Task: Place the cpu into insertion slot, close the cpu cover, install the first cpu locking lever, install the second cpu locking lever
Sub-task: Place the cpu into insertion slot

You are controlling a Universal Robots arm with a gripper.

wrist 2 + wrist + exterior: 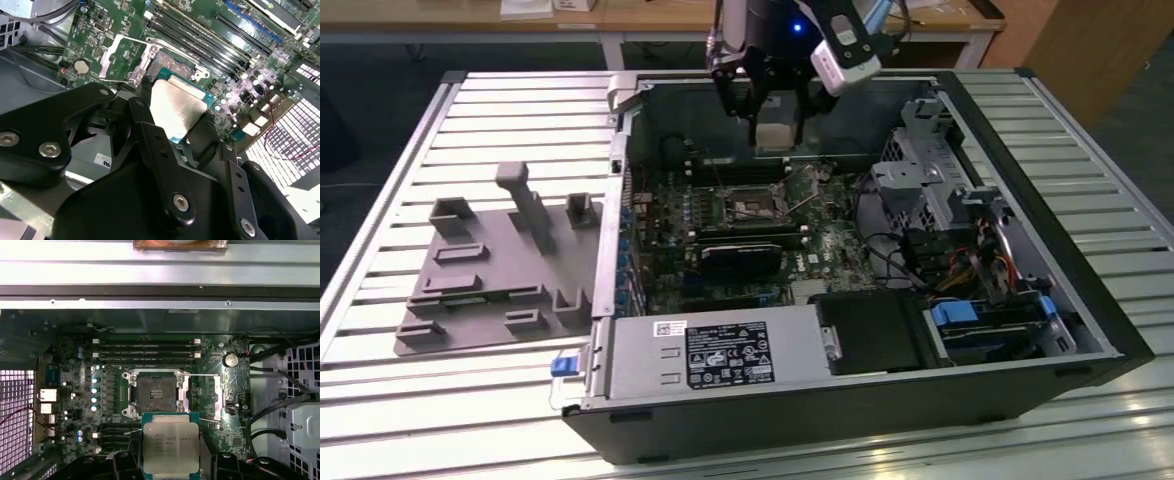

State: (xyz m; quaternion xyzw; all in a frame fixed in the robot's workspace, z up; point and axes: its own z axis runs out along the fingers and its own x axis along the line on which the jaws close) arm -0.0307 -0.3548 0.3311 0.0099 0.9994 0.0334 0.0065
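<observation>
Black fingers (142, 107) of the end effector (175, 120) sit closest to the lens in both wrist views. They are closed part-way onto two opposite edges of the cpu (171, 447). The chip's silver top faces the first wrist camera, and its other two edges are free.

What matters is where the slot (157, 395) lies from that chip. It is just beyond the fingertips, past the cpu's leading edge and lower down, not directly beneath it. In the first wrist view the slot's centre also sits slightly off the chip's centre, toward the side away from the cover (209, 396). The chip is close to square, so it has no long axis to align. Its edges run parallel with the slot's metal frame, with no twist between them.

The slot is bare, its dark centre exposed. The cover lies swung open beside it, off the line between chip and slot.

In the exterior view the end effector (774, 125) hangs over the open case (854, 410) on the slatted surface (480, 420). From that angle the height between chip and slot is hard to judge, though it is probably a fair gap.
</observation>
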